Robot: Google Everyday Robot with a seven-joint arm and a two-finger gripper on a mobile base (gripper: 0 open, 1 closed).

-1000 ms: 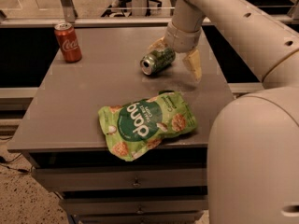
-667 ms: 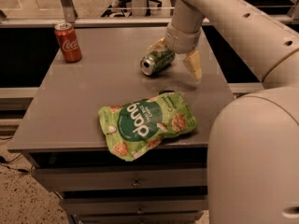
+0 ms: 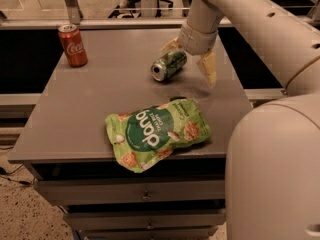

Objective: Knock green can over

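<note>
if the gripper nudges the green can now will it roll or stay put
It would probably roll: the green can lies on its side on the flat table. A push along its length would more likely slide it. It probably dents easily, looking like thin metal. The gripper sits just beyond its far end, fingers open.

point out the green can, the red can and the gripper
green can (image 3: 169, 65), camera view, mid side of the lying body
red can (image 3: 73, 45), camera view, its label
gripper (image 3: 188, 63), camera view, midway between its open fingers, beside the green can

Tipped can (image 3: 169, 65) on table (image 3: 85, 109); hand (image 3: 190, 57) just behind, perhaps touching; bag (image 3: 156, 133) before it
</note>
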